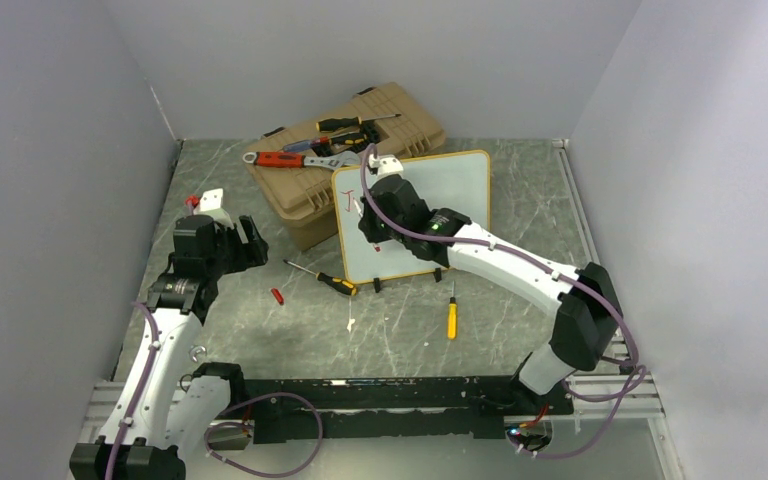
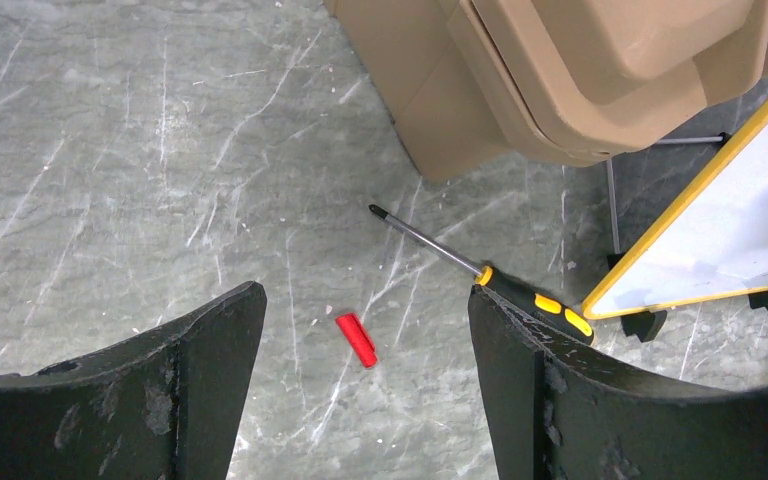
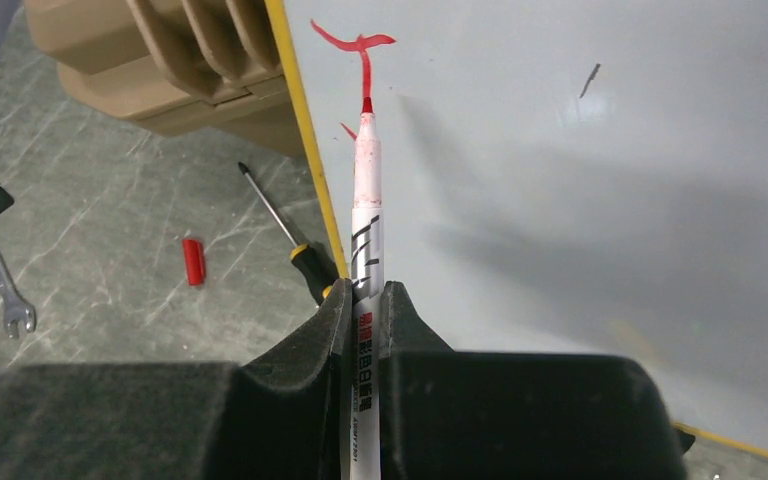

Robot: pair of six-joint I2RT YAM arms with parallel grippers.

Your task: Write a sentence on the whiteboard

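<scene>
Right wrist view: the right gripper [image 3: 365,300] clamps a white marker with a red tip [image 3: 366,200] in front of the small white rectangular whiteboard with a thin yellow frame [image 3: 610,200].

Both fingers are shut tight on the barrel, so the tip points up the board face. It is held off the board near the lower end of the sentence [image 3: 360,50], which so far is only one red J-like stroke near the board's left edge; I judge the writing barely started. The board stands tilted back on black clip feet, just in front of a tan plastic toolbox [image 1: 290,195], probably to face the arm. Well left of the board, the left gripper [image 2: 365,300] hangs with fingers apart and empty, above a small red cap [image 2: 357,340]. A black-and-yellow screwdriver [image 1: 325,278] lies near the board's lower left corner, and a yellow-handled one [image 1: 451,318] lies in front of its lower edge. Neither blocks the blank face to the right of the stroke.
</scene>
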